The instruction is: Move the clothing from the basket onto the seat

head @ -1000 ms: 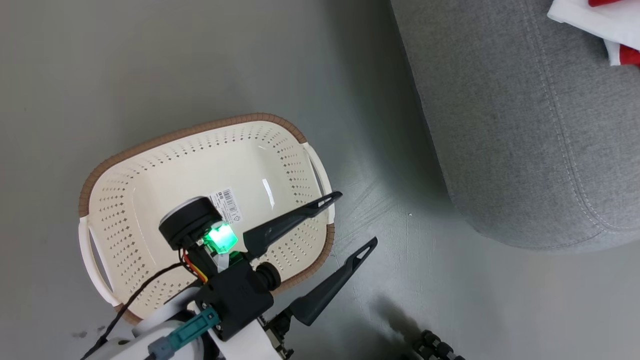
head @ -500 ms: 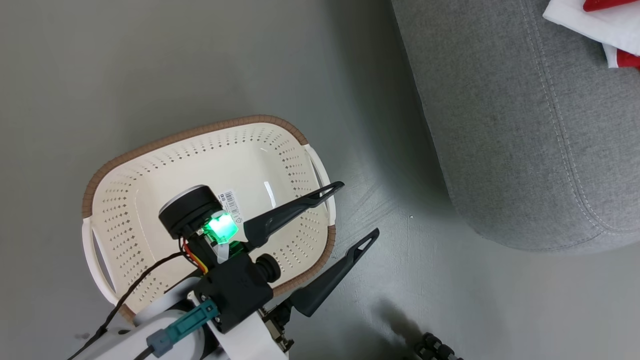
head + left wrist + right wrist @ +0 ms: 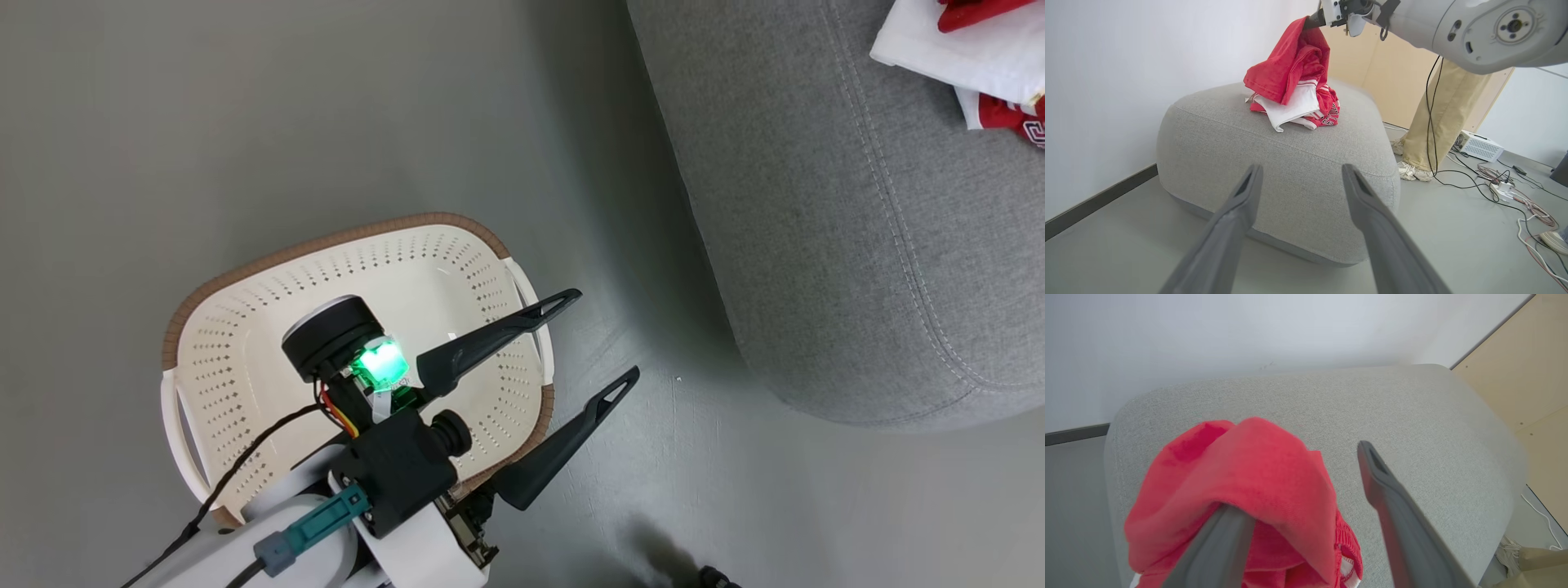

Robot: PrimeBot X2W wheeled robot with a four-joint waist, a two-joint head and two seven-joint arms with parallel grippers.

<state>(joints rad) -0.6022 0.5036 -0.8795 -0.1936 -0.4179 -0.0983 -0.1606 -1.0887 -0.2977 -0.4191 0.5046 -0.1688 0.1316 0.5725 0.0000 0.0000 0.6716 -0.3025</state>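
Clothing [image 3: 1290, 69]: crumpled red heap, white panel, block lettering

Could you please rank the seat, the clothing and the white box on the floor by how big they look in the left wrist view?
1. Seat
2. Clothing
3. White box, though it lies farther from the camera, so its true size is unsure.

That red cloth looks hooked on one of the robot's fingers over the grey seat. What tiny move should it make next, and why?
Probably tilt and draw the right gripper back so the red garment slips off. Its jaws stand open, yet the cloth drapes over one finger above the seat, and the basket looks empty.
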